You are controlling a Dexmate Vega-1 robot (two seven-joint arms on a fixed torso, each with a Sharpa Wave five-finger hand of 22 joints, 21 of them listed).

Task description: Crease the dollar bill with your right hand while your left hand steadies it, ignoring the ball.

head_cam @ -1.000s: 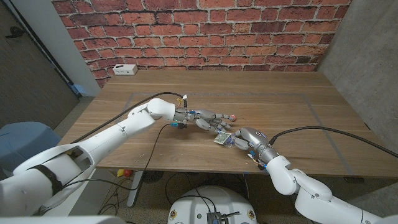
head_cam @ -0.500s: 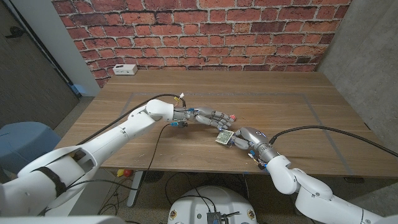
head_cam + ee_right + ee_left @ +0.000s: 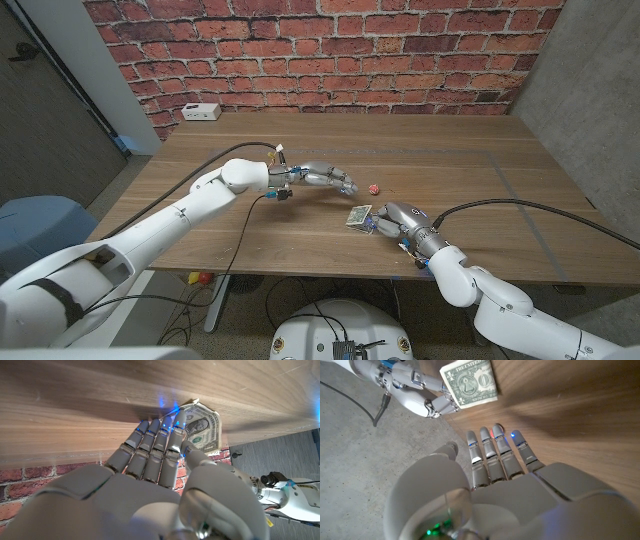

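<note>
Two hands are out over the wooden worktop (image 3: 450, 150), and the dollar bill (image 3: 359, 216) is held up off it near its front edge with my right hand (image 3: 392, 220) touching its side, fingers straight and pressed together, holding the bill against the thumb, so I think I am set to press a fold into it. My left hand (image 3: 325, 178) hovers just behind the dollar bill with fingers straight and close, not steadying it yet, and the little red ball (image 3: 372, 188) sits just past the dollar bill, left alone. Far behind the dollar bill stands a brick wall (image 3: 320, 50), with a small white box (image 3: 202, 111) by it.
</note>
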